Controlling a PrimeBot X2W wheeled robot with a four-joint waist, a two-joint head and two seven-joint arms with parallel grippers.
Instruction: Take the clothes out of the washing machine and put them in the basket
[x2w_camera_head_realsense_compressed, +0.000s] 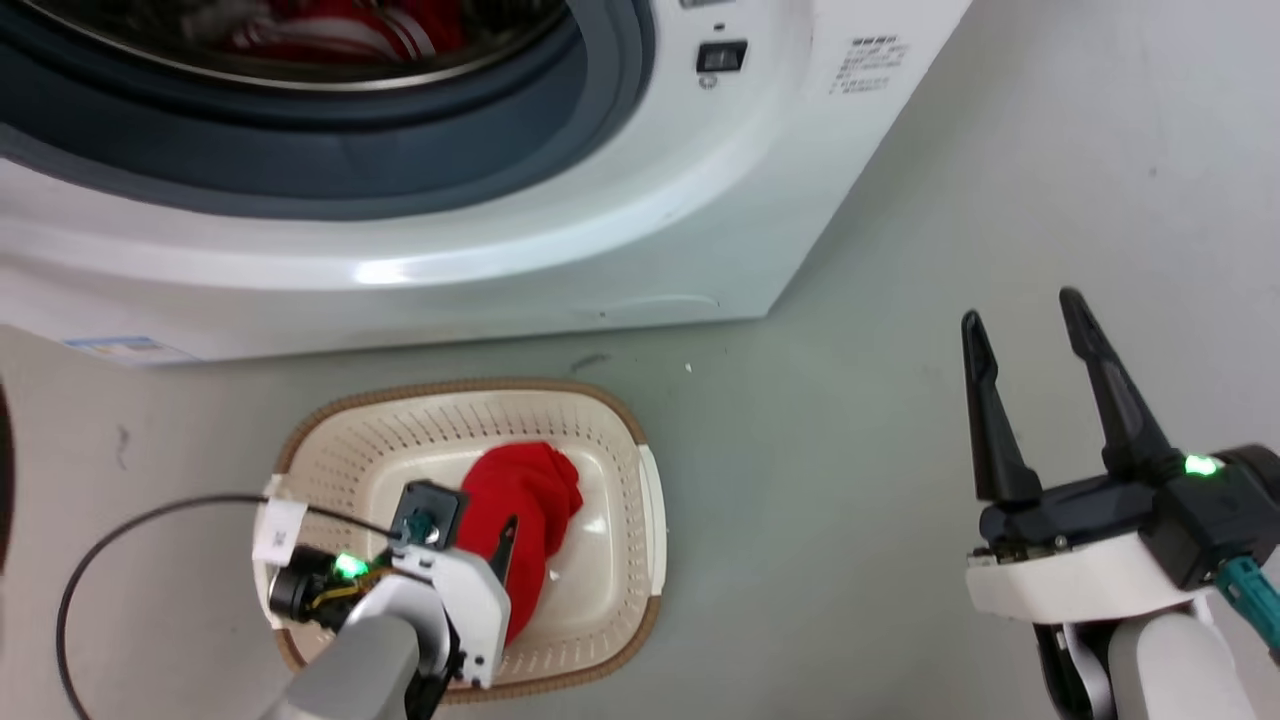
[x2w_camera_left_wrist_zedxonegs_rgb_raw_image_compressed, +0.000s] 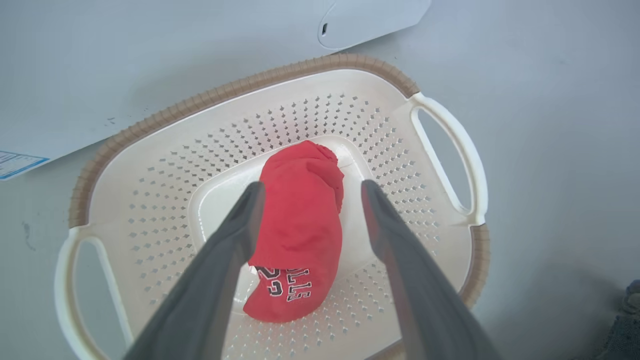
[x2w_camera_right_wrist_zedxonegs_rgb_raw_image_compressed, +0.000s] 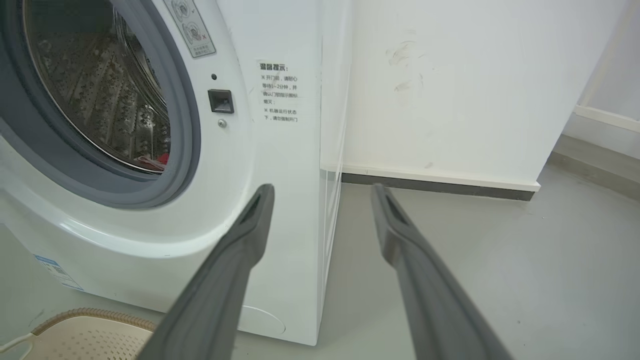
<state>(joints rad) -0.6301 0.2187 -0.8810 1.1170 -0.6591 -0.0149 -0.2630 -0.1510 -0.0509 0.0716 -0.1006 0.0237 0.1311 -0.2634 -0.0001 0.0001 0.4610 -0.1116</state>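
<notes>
one bright red soft jersey with white lettering (x2w_camera_left_wrist_zedxonegs_rgb_raw_image_compressed: 300, 235) lies bunched on the bottom of the low cream perforated basket (x2w_camera_left_wrist_zedxonegs_rgb_raw_image_compressed: 440, 115), long axis in line with my left gripper (x2w_camera_left_wrist_zedxonegs_rgb_raw_image_compressed: 311, 186), which hangs over it, fingers wide, empty. more red striped cloth (x2w_camera_head_realsense_compressed: 340, 30) sits in the drum (x2w_camera_right_wrist_zedxonegs_rgb_raw_image_compressed: 105, 110) of the white front-loading washer (x2w_camera_head_realsense_compressed: 600, 230), ahead and left of my right gripper (x2w_camera_head_realsense_compressed: 1020, 308), also spread and empty; i judge that arm nearer.

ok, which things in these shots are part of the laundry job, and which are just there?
Job:
washing machine
red clothes in its drum
red garment lying in the basket
left gripper, open over the basket
right gripper, open

Just there:
printed notice on the machine's front
blue label at its base
skirting board
wall
</notes>
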